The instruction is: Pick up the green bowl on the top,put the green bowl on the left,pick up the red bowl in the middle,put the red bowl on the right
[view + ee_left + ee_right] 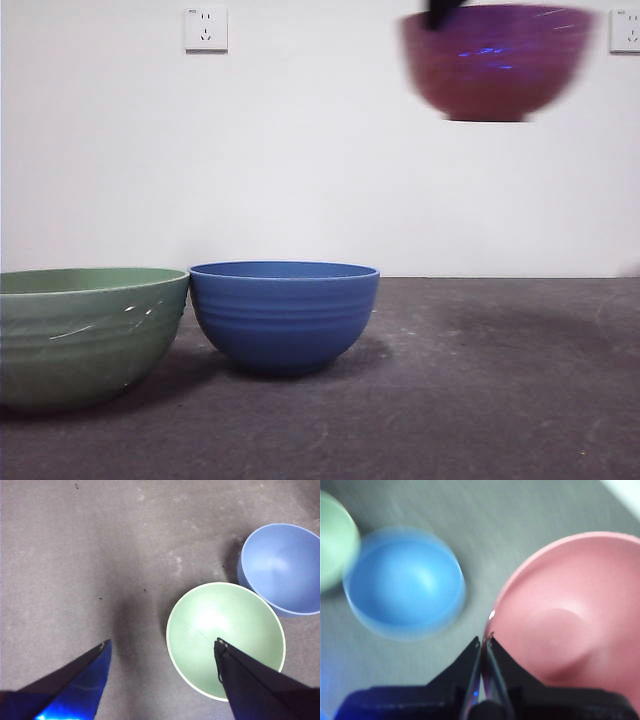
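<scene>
The green bowl (pixel 85 335) stands on the table at the left, touching the blue bowl. High above the table it shows again as the green bowl (pixel 226 637), under my open left gripper (pixel 162 647), which holds nothing. The red bowl (pixel 497 62) hangs blurred in the air at the upper right. My right gripper (pixel 484 641) is shut on the rim of the red bowl (pixel 570 620); its dark tip (pixel 440 14) shows at the bowl's left rim.
A blue bowl (pixel 284 315) stands in the middle of the dark table (pixel 480 400), also seen as the blue bowl (pixel 282 567) and blue bowl (pixel 404 582). White wall behind with two sockets (pixel 205 29).
</scene>
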{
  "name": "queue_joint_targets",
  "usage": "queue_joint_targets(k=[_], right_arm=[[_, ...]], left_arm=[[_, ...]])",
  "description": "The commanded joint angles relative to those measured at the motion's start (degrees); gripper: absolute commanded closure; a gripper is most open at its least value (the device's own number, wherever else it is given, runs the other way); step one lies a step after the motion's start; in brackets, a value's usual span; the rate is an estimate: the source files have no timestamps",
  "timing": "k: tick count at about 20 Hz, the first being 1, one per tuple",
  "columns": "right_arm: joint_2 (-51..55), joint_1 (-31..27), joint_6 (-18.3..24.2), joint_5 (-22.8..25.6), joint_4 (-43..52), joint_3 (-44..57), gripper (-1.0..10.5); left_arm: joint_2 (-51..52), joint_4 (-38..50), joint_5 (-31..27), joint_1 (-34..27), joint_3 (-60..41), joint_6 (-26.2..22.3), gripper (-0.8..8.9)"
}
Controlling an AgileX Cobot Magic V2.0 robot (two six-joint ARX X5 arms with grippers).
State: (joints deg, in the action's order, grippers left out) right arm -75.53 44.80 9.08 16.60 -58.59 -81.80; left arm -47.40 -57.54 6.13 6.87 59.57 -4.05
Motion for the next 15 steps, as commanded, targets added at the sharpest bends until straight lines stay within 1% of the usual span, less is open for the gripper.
queue_joint_targets(k=[1,3,5,6,8,9,12,15], right_arm=[[1.14,-1.79,-4.96,-0.17,-1.79,4.5,9.6],[1.84,-1.92,-6.71,-0.61,0.83,10.14,9.6],[1.75,-1.92,-7.76,-5.18,6.1,15.8,9.6],[1.66,-1.9,-8.39,-7.82,10.43,18.93,9.6],[0.81,-1.88,-10.32,-10.29,16.76,23.37,9.6],[-0.13,-1.88,-10.93,-10.67,18.47,24.81,9.6],[-3.56,-1.88,-10.91,-10.75,20.46,26.29,9.6],[-6.84,-1.88,-10.71,-13.84,22.97,26.29,9.6]], left_arm=[[0.07,0.57,0.28,-0.17,-0.15,-0.42,4.68],[0.07,0.57,0.37,-0.17,-0.15,-0.44,4.68],[0.07,0.59,0.37,-0.17,-0.15,-0.42,4.68],[0.07,0.59,0.35,-0.17,-0.15,-0.42,4.68],[0.07,0.59,0.35,-0.17,-0.15,-0.44,4.68],[0.07,0.57,0.35,-0.17,-0.15,-0.44,4.68],[0.07,0.57,0.35,-0.17,-0.15,-0.42,4.68],[0.07,0.55,0.35,-0.15,-0.15,-0.44,4.68]])
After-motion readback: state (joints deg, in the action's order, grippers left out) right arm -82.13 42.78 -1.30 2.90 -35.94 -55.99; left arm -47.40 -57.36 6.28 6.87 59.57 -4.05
